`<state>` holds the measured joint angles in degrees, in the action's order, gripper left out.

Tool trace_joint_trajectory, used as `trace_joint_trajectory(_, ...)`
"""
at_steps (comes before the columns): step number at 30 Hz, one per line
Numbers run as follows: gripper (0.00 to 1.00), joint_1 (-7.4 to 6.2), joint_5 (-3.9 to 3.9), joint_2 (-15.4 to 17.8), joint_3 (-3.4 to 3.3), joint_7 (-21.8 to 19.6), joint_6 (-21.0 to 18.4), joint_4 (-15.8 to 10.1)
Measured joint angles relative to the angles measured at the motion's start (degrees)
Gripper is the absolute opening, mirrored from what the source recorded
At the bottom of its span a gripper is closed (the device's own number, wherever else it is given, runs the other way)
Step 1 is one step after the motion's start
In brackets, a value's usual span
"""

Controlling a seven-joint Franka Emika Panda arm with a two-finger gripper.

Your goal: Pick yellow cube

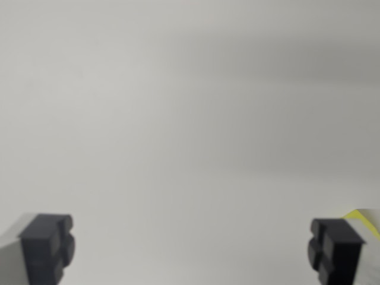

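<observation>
The wrist view looks down on a pale grey surface (190,119). My gripper (191,249) is open, its two dark fingertips (47,246) at the lower left and lower right corners, with nothing between them. A small yellow sliver, likely part of the yellow cube (363,218), peeks out just behind the right fingertip at the wrist view's right edge. Most of it is hidden by the fingertip and cut off by the frame. It lies outside the gap between the fingers.
Soft grey shadow bands cross the upper right of the surface. Nothing else shows in this view.
</observation>
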<state>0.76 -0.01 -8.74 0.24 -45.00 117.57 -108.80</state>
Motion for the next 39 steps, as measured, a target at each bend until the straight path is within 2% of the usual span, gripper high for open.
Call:
trace_joint_trajectory(5,1.0,0.03,0.0,0.04,0.0,0.2,0.05,-0.11)
trace_joint_trajectory(9,1.0,0.54,0.0,0.6,-0.02,1.98,1.12,-1.77)
trace_joint_trajectory(25,1.0,4.4,0.02,2.62,-0.05,10.94,7.96,-10.65)
trace_joint_trajectory(39,1.0,8.07,0.03,3.22,-0.06,19.1,13.84,-17.12)
